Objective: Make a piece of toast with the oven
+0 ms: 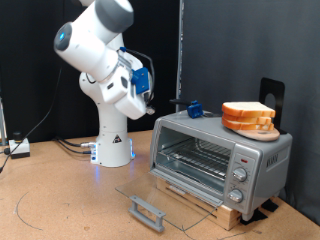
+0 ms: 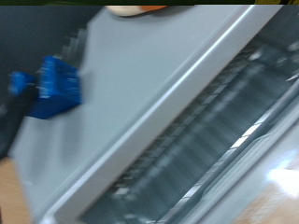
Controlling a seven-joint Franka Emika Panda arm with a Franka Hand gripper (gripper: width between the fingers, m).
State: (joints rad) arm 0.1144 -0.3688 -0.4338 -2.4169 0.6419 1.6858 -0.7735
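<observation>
The silver-grey oven (image 1: 222, 152) stands on a wooden board at the exterior view's right. Its glass door (image 1: 172, 196) is folded down flat, with the light grey bar handle (image 1: 147, 212) at the front. The wire rack (image 1: 196, 156) shows inside with nothing visible on it. A stack of bread slices (image 1: 249, 118) lies on the oven's top. No single slice of toast shows apart from the stack. My gripper (image 1: 146, 92) hangs in the air left of the oven and above it, with nothing seen in it. The wrist view shows the oven's top (image 2: 140, 103) and rack (image 2: 220, 131), not the fingers.
A small blue object (image 1: 193, 108) sits on the oven's top left corner and also shows in the wrist view (image 2: 49, 86). A dark stand (image 1: 272, 95) rises behind the oven. The robot's white base (image 1: 113, 145) stands on the brown table with cables at the left.
</observation>
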